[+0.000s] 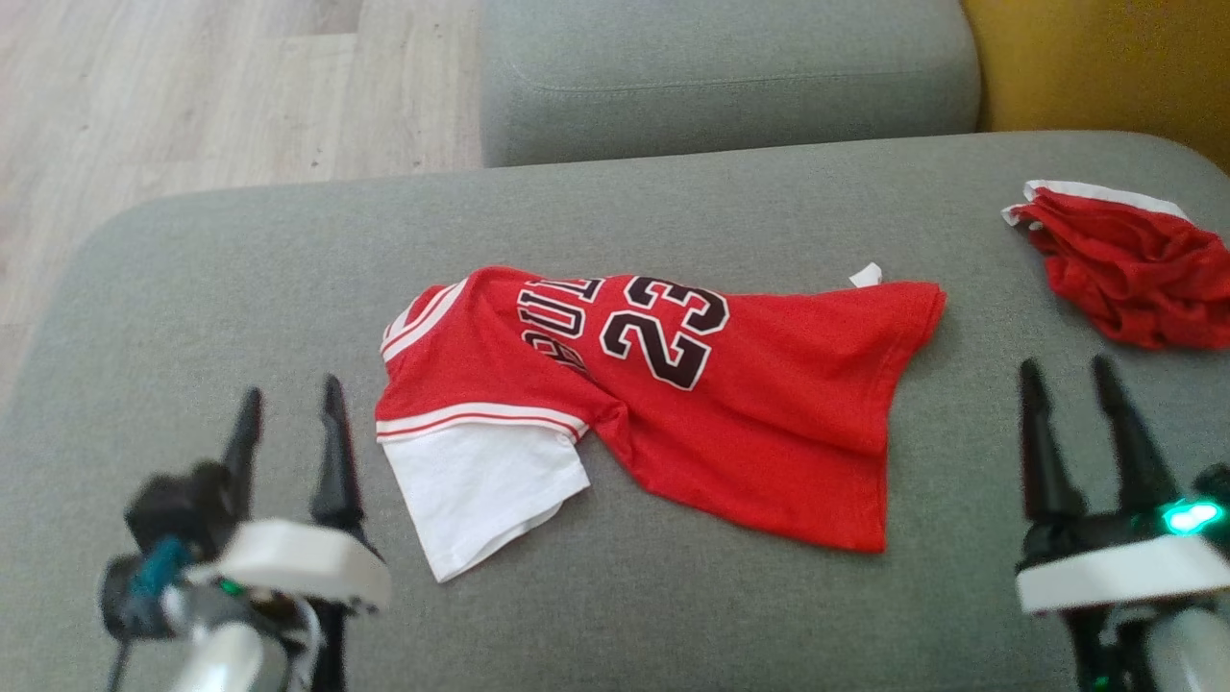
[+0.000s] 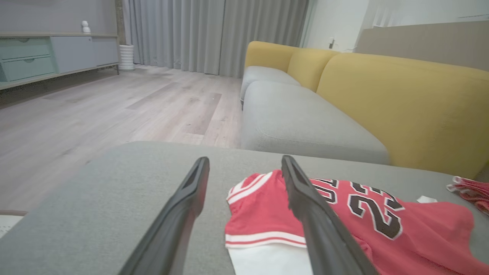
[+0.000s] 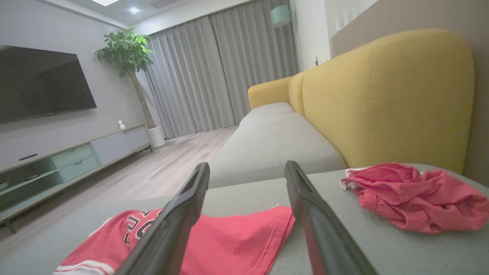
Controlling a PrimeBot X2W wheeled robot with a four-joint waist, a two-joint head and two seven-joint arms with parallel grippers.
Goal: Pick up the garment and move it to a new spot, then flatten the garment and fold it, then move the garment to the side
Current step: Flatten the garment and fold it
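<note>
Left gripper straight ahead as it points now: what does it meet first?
The left gripper would likely meet bare cushion first, just beside the jersey; it might graze the jersey's striped edge. Depth is unclear.

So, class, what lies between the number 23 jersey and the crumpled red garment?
Bare grey cushion separates jersey and crumpled garment, in the head view.

The left gripper point(image 1: 291, 396) and right gripper point(image 1: 1065, 373) each have two tapered black fingers point(image 1: 336, 461) above a white wrist shell point(image 1: 298, 562). A green light point(image 1: 1192, 517) glows above the right shell; a silver forearm point(image 1: 226, 663) and dark cable point(image 1: 120, 663) sit below the left shell.
</note>
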